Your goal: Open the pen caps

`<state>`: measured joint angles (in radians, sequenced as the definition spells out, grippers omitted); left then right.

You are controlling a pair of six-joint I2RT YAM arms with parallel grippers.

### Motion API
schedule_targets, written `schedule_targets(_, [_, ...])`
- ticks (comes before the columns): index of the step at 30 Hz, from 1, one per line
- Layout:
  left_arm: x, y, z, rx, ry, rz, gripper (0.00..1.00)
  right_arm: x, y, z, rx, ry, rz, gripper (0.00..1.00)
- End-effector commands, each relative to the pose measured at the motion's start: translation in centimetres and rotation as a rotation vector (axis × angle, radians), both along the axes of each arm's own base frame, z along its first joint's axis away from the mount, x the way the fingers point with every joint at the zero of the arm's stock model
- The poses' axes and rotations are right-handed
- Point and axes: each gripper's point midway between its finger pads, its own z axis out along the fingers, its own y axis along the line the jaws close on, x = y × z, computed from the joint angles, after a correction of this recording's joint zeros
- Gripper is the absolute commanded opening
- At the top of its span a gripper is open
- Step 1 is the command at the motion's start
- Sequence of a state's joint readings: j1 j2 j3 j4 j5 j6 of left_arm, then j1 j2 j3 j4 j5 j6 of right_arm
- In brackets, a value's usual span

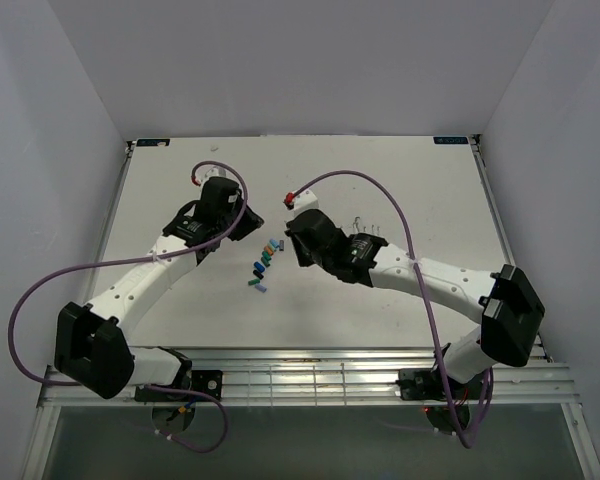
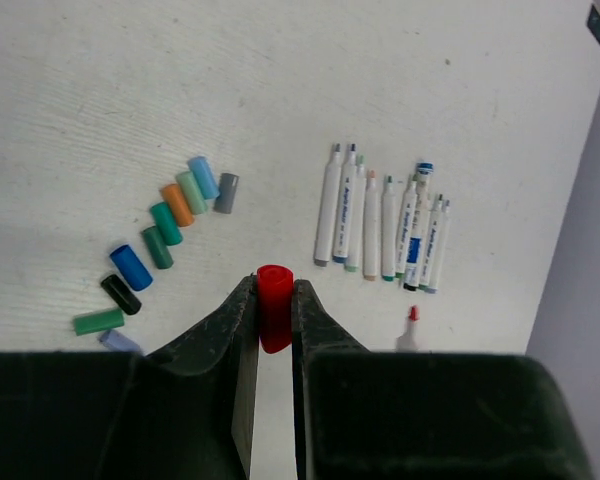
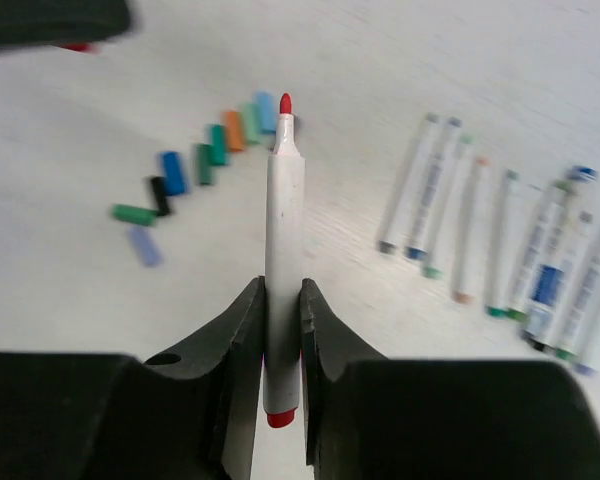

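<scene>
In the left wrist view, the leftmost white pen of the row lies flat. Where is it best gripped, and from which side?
Probably mid-barrel on the leftmost pen, from above, closing across its width. It lies flat; the table is bare on its outer side, but the next pen lies close on the other, leaving little room.

Through the left wrist camera, cannot see the lower half of the red cap (image 2: 274, 305), sunk between the fingers (image 2: 235, 320) of the left gripper (image 2: 274, 292). Cannot see most of the lilac cap (image 2: 118, 341) or the red-tipped pen (image 2: 410, 330), cut off by the gripper body. Through the right wrist, cannot read the print on the blurred row of pens (image 3: 500, 240), nor identify the dark shape (image 3: 50, 20) cropped at the top edge. From above, cannot sort the caps (image 1: 263, 262) by colour: too small.
</scene>
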<state>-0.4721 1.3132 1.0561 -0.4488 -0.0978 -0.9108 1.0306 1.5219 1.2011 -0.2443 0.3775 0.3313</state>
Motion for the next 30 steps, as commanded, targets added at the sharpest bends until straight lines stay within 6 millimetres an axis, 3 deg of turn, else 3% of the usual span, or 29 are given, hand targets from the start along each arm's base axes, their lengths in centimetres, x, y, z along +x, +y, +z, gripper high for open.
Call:
schedule_targets(1, [0.0,1.8,-0.3,0.074,0.019,0.056,0.0,2.7,-9.1,-2.0,-0.439,-0.145,-0.219,0.08])
schedule_targets(5, [-0.5,2.1,-0.4,0.077,0.003,0.05,0.0,1.8,-7.8,-2.3,-0.307,-0.093,-0.112,0.08])
schedule_targets(7, [-1.0,1.9,0.1,0.056,-0.014,0.028,0.0,1.9,-7.7,-3.3,-0.216,-0.013,-0.08,0.08])
schedule_targets(8, [-1.7,2.0,-0.6,0.063,-0.004,0.008,0.0,2.0,-8.0,-2.9,-0.175,-0.004,-0.079,0.08])
schedule_targets(10, [-3.1,2.2,-0.6,0.052,-0.011,-0.023,0.0,2.9,-9.8,-3.5,-0.131,0.039,-0.106,0.08])
schedule_targets(12, [-5.2,3.0,-3.1,0.06,0.059,-0.017,0.0,4.0,-12.1,-3.1,-0.097,0.049,-0.156,0.08])
schedule_targets(13, [-6.2,3.3,-3.1,0.039,0.056,-0.012,0.0,4.4,-12.9,-3.1,-0.095,0.05,-0.172,0.08])
schedule_targets(14, [-8.0,3.7,-5.6,0.035,0.123,-0.011,0.0,4.5,-13.9,-2.9,-0.088,0.047,-0.194,0.08])
schedule_targets(17, [-11.5,2.7,-8.0,-0.102,0.253,-0.011,0.0,6.0,-17.1,-2.5,-0.063,0.047,-0.275,0.08])
schedule_targets(18, [-13.0,2.9,-10.1,-0.118,0.327,0.009,0.0,6.6,-18.4,-2.5,-0.044,0.062,-0.3,0.08])
schedule_targets(21, [-14.9,3.3,-12.6,-0.115,0.405,0.026,0.0,7.9,-20.9,-2.7,-0.019,0.079,-0.346,0.08])
schedule_targets(26, [-15.6,4.0,-14.0,-0.127,0.457,0.113,0.0,9.2,-23.4,-4.3,0.023,0.123,-0.39,0.08])
schedule_targets(30, [-15.1,4.6,-14.8,-0.09,0.473,0.166,0.0,9.4,-23.6,-6.0,0.063,0.167,-0.379,0.08])
